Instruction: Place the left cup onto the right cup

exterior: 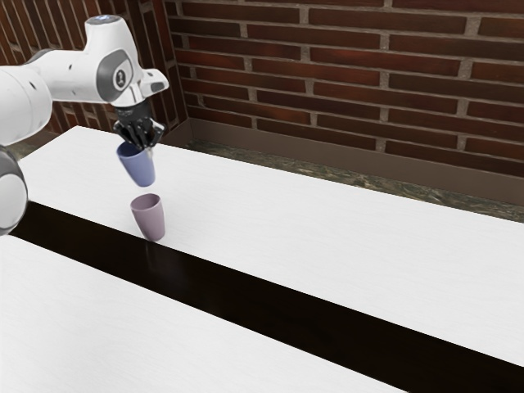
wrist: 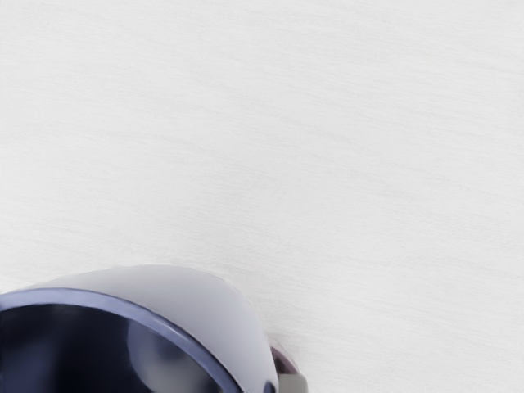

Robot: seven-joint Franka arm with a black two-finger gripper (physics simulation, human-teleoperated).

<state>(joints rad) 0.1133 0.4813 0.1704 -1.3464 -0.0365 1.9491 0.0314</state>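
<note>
A blue-violet cup (exterior: 137, 165) hangs in the air above the white table (exterior: 327, 229), tilted a little, with my black gripper (exterior: 139, 143) shut on its rim. Just below it and slightly toward the exterior view's right stands a mauve cup (exterior: 148, 217), upright on the table near the dark gap. The two cups are apart, with a small space between them. In the wrist view the held blue cup (wrist: 123, 327) looms large and blurred under my hand, and a sliver of the mauve cup (wrist: 286, 370) peeks out beside it.
A dark gap (exterior: 246, 303) runs diagonally between the two white table surfaces, right in front of the mauve cup. A brick wall (exterior: 344, 74) stands behind the table. Bare tabletop stretches toward the exterior view's right.
</note>
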